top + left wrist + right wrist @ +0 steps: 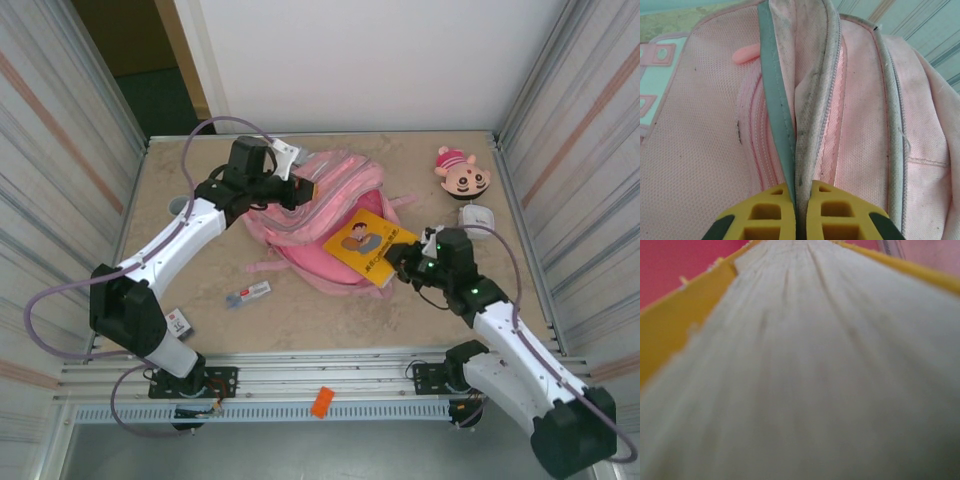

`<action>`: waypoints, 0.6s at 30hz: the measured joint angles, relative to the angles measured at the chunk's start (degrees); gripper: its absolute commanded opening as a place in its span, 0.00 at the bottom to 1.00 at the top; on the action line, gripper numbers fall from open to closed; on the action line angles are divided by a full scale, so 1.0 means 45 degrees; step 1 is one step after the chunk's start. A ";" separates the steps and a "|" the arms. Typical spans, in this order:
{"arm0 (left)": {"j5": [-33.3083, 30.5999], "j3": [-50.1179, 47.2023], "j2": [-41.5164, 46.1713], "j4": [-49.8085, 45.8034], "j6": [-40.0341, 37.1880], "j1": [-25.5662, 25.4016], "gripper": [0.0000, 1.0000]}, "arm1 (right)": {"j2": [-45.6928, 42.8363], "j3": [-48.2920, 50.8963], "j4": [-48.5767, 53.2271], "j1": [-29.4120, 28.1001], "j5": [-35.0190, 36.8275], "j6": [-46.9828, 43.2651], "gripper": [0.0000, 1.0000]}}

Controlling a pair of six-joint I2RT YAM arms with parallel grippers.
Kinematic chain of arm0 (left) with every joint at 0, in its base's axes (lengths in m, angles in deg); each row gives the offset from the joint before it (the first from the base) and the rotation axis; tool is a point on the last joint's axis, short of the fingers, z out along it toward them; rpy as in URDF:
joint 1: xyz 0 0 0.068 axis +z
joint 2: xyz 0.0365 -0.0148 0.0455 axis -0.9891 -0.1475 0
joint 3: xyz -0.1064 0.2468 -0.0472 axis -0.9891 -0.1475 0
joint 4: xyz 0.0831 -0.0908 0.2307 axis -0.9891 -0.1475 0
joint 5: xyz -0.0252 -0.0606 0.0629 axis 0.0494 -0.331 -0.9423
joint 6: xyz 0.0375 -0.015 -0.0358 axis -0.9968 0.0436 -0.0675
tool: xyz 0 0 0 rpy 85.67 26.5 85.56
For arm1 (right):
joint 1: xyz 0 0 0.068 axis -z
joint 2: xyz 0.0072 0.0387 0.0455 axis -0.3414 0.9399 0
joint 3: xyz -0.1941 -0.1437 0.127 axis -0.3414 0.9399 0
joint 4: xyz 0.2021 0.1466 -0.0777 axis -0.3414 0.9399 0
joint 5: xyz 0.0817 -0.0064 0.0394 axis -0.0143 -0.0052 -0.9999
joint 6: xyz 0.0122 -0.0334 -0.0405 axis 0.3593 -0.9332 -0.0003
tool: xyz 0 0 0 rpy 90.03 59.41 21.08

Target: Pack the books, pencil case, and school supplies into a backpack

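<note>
The pink backpack (320, 215) lies in the middle of the table. My left gripper (300, 190) is at its upper left edge. In the left wrist view its yellow fingers (775, 210) are shut on the grey-white zip strip (810, 150) of the backpack (700, 150). A yellow-orange book (365, 245) rests tilted on the backpack's right side, and my right gripper (402, 262) is shut on its near right corner. The book's white page edge (805, 365) runs between yellow covers (670, 340) close to the right wrist camera. A grey-white stick pack (248, 294) and a small white square piece (178, 322) lie front left. The pencil case is out of view.
A pink-and-tan plush head (462, 172) sits at the back right, with a white rounded box (477, 216) in front of it. A grey cup (180, 207) stands by the left wall. An orange piece (321, 401) lies on the front rail. Metal walls close both sides.
</note>
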 measured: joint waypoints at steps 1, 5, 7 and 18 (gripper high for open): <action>0.0107 0.0000 -0.0010 0.0019 0.0083 0.0053 0.00 | 0.0389 0.0063 -0.0525 -0.0311 0.0495 0.0209 0.00; 0.0515 0.0005 -0.0107 0.0126 0.0262 0.0214 0.00 | 0.2137 0.0029 -0.2851 -0.1253 0.1987 0.0753 0.00; 0.0753 0.0034 -0.0199 0.0189 0.0345 0.0316 0.00 | 0.3308 -0.0170 -0.4017 -0.1593 0.2419 0.0860 0.00; 0.1423 0.0228 -0.0345 0.0277 0.0359 0.0617 0.00 | 0.8539 -0.2943 -0.7388 -0.2764 0.3832 0.1428 0.06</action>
